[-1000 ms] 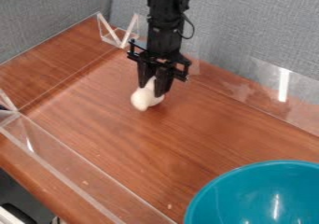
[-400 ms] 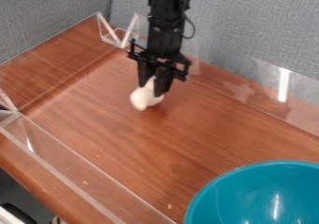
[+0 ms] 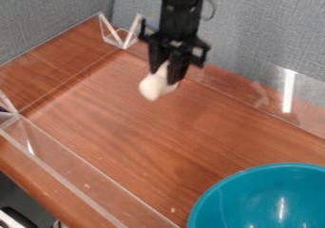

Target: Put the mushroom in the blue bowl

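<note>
Writing is nowhere legible on anything in view. Tool [image 3: 169, 73] hangs from the dark arm at about twelve o'clock, pointing down, its jaws closed on the mushroom [image 3: 154, 85], which is lifted clear of the table [image 3: 114, 127]. Only a pale, blurred lump shows below the jaws; the cap and its spots cannot be made out. Bowl [image 3: 264, 209] sits at five o'clock, well apart from the mushroom, cut off by the right and bottom edges. Clear plastic walls [image 3: 57, 170] edge the table at eight o'clock and along the back. Grey wall behind.
</note>
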You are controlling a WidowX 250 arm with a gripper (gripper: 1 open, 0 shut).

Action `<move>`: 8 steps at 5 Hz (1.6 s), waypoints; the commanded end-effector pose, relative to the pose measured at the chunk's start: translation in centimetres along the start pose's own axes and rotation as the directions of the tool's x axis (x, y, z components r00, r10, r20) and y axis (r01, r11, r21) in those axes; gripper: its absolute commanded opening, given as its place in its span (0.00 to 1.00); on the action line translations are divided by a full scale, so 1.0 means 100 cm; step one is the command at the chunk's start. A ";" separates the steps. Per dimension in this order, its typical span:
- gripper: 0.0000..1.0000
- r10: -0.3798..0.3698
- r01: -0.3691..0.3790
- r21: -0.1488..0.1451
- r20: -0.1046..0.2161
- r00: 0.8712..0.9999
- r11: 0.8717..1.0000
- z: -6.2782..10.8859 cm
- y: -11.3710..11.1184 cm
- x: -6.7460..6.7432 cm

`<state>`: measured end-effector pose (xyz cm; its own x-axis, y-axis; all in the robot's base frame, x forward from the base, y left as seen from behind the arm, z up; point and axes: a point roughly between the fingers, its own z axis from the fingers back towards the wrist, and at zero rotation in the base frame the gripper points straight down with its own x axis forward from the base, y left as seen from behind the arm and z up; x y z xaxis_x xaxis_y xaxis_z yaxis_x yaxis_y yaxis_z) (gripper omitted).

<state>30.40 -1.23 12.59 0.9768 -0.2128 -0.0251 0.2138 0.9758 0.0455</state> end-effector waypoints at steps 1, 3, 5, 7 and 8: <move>0.00 -0.024 0.023 0.012 0.068 0.997 1.000 0.035 -0.024 -0.014; 0.00 -0.145 0.146 -0.028 0.034 0.989 0.989 0.015 -0.102 -0.024; 0.00 -0.221 0.219 -0.063 -0.020 0.975 0.974 -0.022 -0.154 -0.027; 0.00 -0.181 0.177 -0.076 -0.053 0.982 0.981 -0.040 -0.147 -0.035; 0.00 -0.172 0.168 -0.078 -0.056 0.983 0.983 -0.044 -0.148 -0.035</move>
<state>23.34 -14.80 6.89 0.9163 -0.3831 -0.1169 0.3820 0.9236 -0.0327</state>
